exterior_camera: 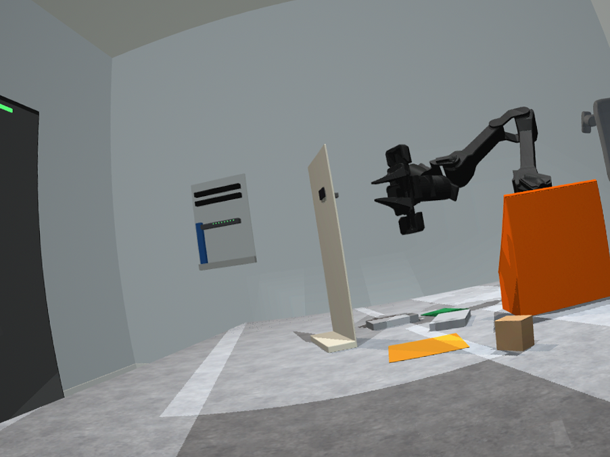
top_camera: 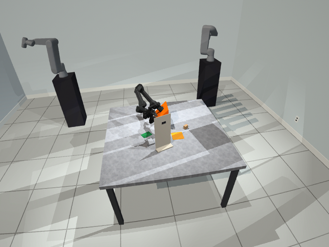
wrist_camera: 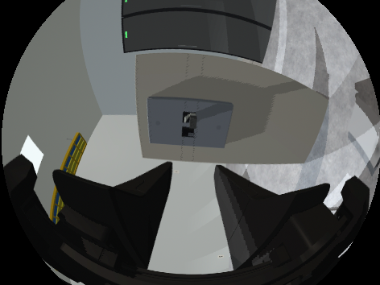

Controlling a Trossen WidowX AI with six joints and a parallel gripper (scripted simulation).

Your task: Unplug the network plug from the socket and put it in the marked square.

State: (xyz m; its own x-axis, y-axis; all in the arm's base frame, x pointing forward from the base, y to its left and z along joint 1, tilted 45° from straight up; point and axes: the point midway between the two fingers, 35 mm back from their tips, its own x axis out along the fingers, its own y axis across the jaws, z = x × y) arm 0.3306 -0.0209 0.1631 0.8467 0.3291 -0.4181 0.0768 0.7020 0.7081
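Note:
The upright beige panel (top_camera: 163, 137) (exterior_camera: 335, 256) (wrist_camera: 298, 129) stands on the table (top_camera: 127, 170). A blue-grey plate (wrist_camera: 165, 133) on its arm side has two dark openings. The small grey plug (wrist_camera: 192, 121) (exterior_camera: 336, 195) sticks out of one of them; its tab is too small to make out. My gripper (exterior_camera: 374, 191) (wrist_camera: 193, 169) is open partway and empty, a short gap from the plug, at about its height. A flat orange square (top_camera: 177, 135) (exterior_camera: 428, 348) and a flat green one (top_camera: 146, 134) (exterior_camera: 444, 311) lie on the table; I cannot tell which is the marked square.
A tall orange block (top_camera: 164, 109) (exterior_camera: 554, 248) stands on the table near the arm's base. A small brown cube (top_camera: 185, 126) (exterior_camera: 514, 333) stands between it and the orange square. Two low grey pieces (exterior_camera: 391, 321) (exterior_camera: 449, 320) lie near the green square.

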